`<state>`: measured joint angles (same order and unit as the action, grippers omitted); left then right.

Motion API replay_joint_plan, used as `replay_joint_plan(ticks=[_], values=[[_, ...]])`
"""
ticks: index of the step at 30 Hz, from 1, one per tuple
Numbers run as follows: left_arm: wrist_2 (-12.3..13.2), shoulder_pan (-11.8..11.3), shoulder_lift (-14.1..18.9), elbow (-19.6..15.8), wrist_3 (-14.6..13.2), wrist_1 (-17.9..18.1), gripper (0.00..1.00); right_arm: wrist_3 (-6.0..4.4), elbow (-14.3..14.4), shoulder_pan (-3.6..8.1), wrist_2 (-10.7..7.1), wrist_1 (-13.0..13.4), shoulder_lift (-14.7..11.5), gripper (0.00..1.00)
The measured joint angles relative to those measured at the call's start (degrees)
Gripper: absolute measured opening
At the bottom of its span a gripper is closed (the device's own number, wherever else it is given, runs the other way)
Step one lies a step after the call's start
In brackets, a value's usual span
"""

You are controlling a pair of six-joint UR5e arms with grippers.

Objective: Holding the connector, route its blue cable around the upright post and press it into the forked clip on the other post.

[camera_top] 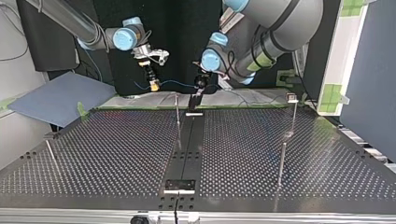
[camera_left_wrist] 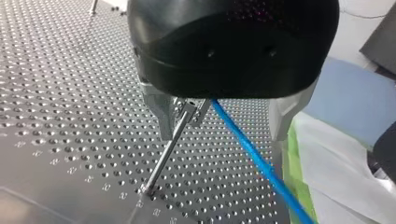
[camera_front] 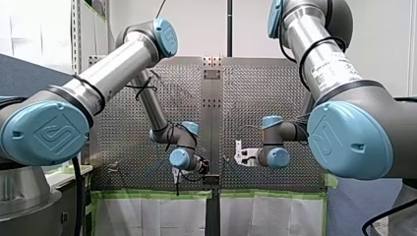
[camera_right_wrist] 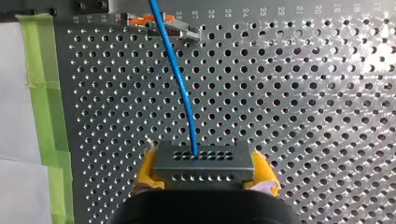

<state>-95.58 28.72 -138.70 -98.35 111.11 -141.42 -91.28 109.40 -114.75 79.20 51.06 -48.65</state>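
My right gripper has its yellow pads shut on a grey connector. The blue cable leaves the connector and runs ahead across the table. In the top view my right gripper hangs at the back left, and the cable stretches across to my left gripper. My left gripper is open, with its metal fingers on either side of a thin post with a forked clip on top. The cable passes between the fingers beside the clip. Whether it sits in the fork is hidden.
Other thin posts stand on the perforated table: two at the top view's right, one at its left. A small metal and orange fixture lies ahead of my right gripper. Green tape edges the plate.
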Motion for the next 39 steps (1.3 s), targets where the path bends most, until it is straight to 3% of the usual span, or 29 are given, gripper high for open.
replay_joint_plan(ticks=[10, 17, 26, 39], values=[[-5.0, 2.0, 0.0, -2.4, 5.0, 4.7, 0.98, -0.84, 0.0, 0.09, 0.0, -0.2, 0.1, 0.0], [-8.3, 4.2, 0.0, -2.6, 5.8, 7.9, 0.98, -1.14, 0.0, 0.1, -0.18, -0.5, 0.3, 0.0], [-13.2, 6.5, 0.0, -2.6, 1.7, 9.5, 0.98, -1.56, 0.0, 0.3, -1.44, -0.6, 0.6, 0.0], [-19.9, 9.4, 0.0, -2.6, -5.0, 10.1, 0.98, -6.37, -0.1, 1.91, -7.05, 0.9, 0.8, 0.0]])
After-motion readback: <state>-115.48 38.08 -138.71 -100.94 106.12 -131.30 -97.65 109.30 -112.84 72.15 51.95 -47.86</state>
